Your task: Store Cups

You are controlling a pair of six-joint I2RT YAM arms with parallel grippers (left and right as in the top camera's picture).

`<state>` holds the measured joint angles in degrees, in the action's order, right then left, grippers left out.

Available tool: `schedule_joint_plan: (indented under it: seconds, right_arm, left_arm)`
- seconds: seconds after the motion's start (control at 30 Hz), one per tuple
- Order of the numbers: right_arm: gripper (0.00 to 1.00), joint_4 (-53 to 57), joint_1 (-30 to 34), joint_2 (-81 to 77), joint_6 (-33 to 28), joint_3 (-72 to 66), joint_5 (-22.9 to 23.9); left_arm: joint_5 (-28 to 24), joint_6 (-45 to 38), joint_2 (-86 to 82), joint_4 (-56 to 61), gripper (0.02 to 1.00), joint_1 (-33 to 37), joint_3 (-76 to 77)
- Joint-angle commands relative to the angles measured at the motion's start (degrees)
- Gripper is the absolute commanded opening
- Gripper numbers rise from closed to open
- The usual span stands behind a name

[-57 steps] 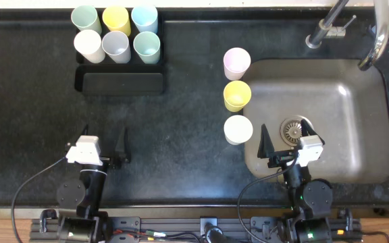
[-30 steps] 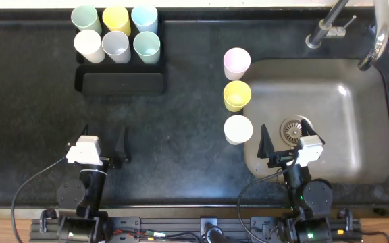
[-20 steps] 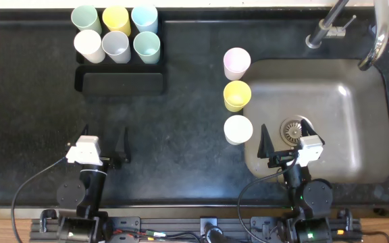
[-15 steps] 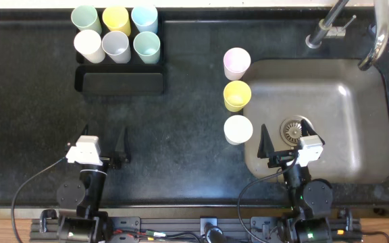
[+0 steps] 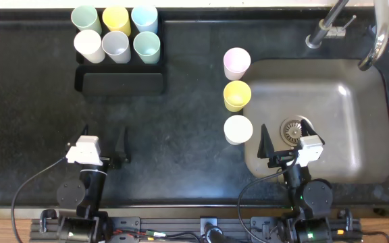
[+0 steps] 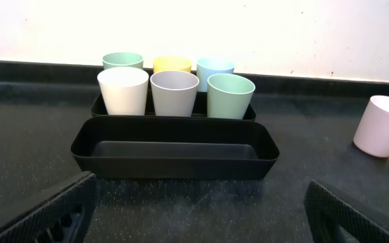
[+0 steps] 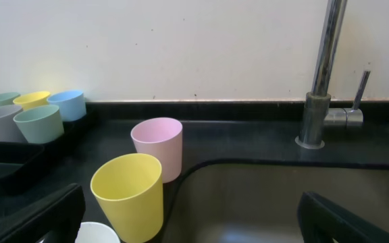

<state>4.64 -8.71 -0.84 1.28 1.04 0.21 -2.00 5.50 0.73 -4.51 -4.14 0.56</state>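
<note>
Three loose cups stand in a line on the dark counter beside the sink: a pink cup (image 5: 236,62) (image 7: 158,148) (image 6: 382,125), a yellow cup (image 5: 237,95) (image 7: 128,194) and a white cup (image 5: 238,129) (image 7: 97,233). At the back left, a black tray (image 5: 81,69) (image 6: 96,108) holds several upright cups in pastel colours. In front of it lies an empty black tray (image 5: 120,82) (image 6: 174,150). My left gripper (image 5: 105,139) (image 6: 201,185) is open near the front edge, facing the trays. My right gripper (image 5: 286,135) (image 7: 191,196) is open over the sink's front, right of the white cup.
The steel sink (image 5: 329,101) (image 7: 262,202) fills the right side, with its drain (image 5: 293,129) close to my right gripper. A faucet (image 5: 326,25) (image 7: 319,74) stands at the back. Bare counter lies between the trays and the loose cups.
</note>
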Motion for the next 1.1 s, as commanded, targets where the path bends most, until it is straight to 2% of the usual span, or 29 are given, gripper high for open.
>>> schedule_joint_plan:
  seconds: [0.03,0.9,1.0,1.1]
  right_arm:
    - [0.996,-0.24,-0.37,0.63,-0.22,-0.76,-0.2]
    - [0.998,-0.24,-0.37,0.63,-0.22,-0.76,-0.2]
    - [0.998,-0.24,-0.37,0.63,-0.22,-0.76,-0.2]
    - [0.998,-0.24,-0.37,0.63,-0.22,-0.76,-0.2]
  left_arm:
    - [-0.9,-1.2,-0.57,-0.13,1.0,-0.44,-0.11]
    - [-0.96,-1.16,-0.37,1.62,1.0,-0.44,0.02]
    - [-0.96,0.28,3.15,3.06,1.0,-0.31,3.41]
    - [-0.94,3.34,13.66,3.06,1.0,-0.5,12.17]
